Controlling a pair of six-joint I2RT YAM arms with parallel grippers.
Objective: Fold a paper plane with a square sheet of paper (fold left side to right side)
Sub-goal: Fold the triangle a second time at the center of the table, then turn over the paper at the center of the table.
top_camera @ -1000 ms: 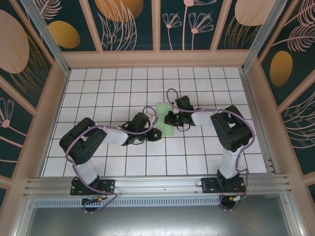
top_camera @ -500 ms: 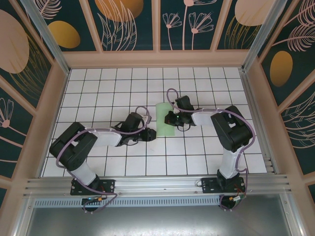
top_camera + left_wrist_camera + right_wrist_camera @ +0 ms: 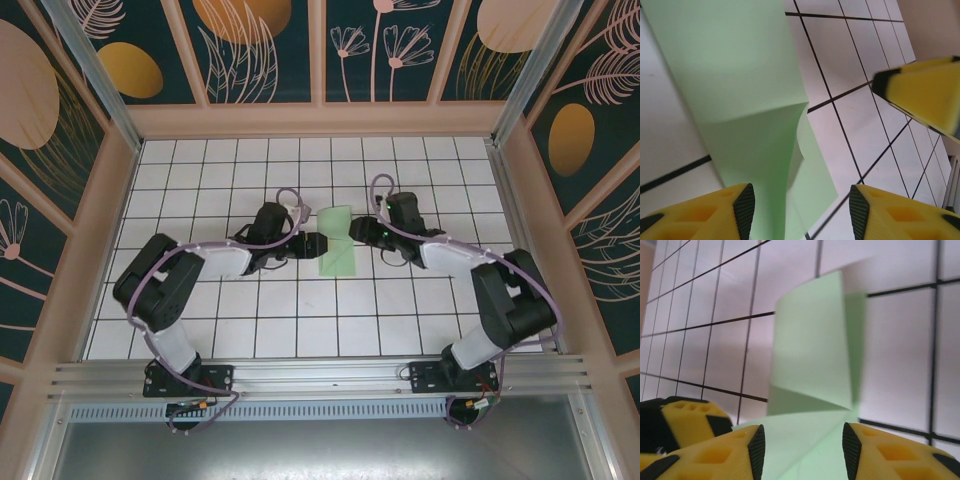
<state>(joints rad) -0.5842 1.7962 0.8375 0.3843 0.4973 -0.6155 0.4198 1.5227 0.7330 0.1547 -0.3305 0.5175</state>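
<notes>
Plainly, the square sheet of paper was judged light and limp, best pinched at a lifted edge. The left hand and right hand were seen spread apart.

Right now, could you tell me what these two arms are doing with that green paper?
Both arms are working on the square sheet of paper, which lies mid-table already folded into a narrower strip. One layer is lifting off the tiles rather than lying flat. The left gripper sits at its left edge and the right gripper at its right edge. Both have their jaws open with the paper beyond the fingertips, and neither is clamping it. It is not a pointed plane yet.
</notes>
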